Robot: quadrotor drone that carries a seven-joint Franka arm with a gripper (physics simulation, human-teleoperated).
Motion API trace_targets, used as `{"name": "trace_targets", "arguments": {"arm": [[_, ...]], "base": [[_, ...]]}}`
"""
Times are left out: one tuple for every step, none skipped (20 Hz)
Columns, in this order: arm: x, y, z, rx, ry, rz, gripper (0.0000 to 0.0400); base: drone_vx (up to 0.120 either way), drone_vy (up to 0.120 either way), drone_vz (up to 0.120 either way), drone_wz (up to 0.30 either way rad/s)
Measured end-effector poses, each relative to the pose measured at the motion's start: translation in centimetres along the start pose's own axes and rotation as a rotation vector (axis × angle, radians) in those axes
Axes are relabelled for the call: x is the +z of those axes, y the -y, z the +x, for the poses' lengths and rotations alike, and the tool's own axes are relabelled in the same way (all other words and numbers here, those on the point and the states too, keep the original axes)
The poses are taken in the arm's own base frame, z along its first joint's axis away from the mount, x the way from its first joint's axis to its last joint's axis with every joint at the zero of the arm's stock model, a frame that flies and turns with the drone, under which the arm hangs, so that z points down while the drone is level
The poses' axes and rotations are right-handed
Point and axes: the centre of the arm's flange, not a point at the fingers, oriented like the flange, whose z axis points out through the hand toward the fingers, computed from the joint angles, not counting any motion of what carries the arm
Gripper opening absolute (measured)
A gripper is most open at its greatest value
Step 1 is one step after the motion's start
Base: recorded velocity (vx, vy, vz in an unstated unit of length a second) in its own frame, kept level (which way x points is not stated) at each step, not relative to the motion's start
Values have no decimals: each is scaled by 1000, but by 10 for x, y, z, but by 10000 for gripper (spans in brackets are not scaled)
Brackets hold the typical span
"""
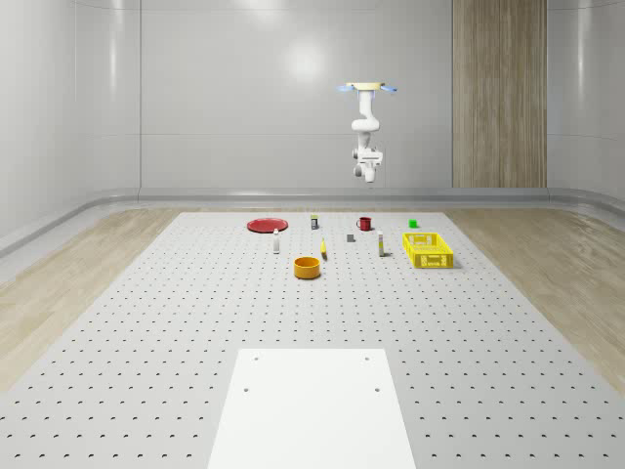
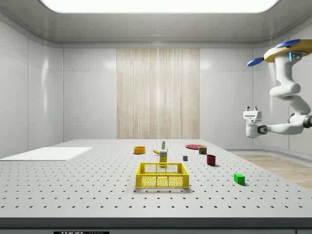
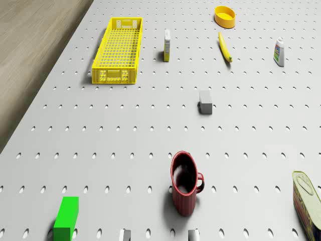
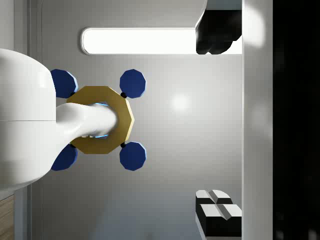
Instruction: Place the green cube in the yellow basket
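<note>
Arm (image 2: pixel 288 102) folded, pincer (image 2: pixel 251 108) pointing upward

**Where everything is sitting on the table**

In the whole-scene view, the drone (image 1: pixel 368 89) is hovering high at the upper centre of the frame, above the far edge of the table (image 1: pixel 146 322), and the gripper (image 1: pixel 368 177) is hanging under it, well above the things. Below, the plate (image 1: pixel 267 225) is lying left of centre, and the can (image 1: pixel 314 222), the mug (image 1: pixel 364 224) and the cube (image 1: pixel 413 224) are standing in a row to its right. Nearer to the camera, the bowl (image 1: pixel 308 267) is sitting at the centre and the basket (image 1: pixel 428 249) is lying right of it. The banana (image 1: pixel 323 249) is lying just behind the bowl. The cube is resting behind the basket, apart from it.
</note>
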Motion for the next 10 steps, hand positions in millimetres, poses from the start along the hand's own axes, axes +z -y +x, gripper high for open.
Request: {"name": "trace_targets", "arguments": {"arm": [[-8, -1, -1, 0, -1, 1, 400], [-15, -2, -2, 0, -1, 1, 400], [-23, -2, -2, 0, -2, 2, 400], [-30, -3, -2, 0, -2, 2, 400], [-37, -3, -3, 0, -3, 3, 400], [-43, -3, -2, 0, -3, 3, 400], [-50, -2, -2, 0, -4, 4, 400], [-56, -2, -2, 0, -4, 4, 400], [-61, -2, -2, 0, -5, 5, 400], [-66, -1, -1, 0, -6, 6, 400]], "base": [[0, 120, 0, 0], [40, 120, 0, 0], [120, 120, 0, 0], [120, 120, 0, 0], [120, 120, 0, 0], [120, 120, 0, 0], [120, 120, 0, 0], [120, 120, 0, 0], [120, 120, 0, 0], [120, 120, 0, 0]]}}
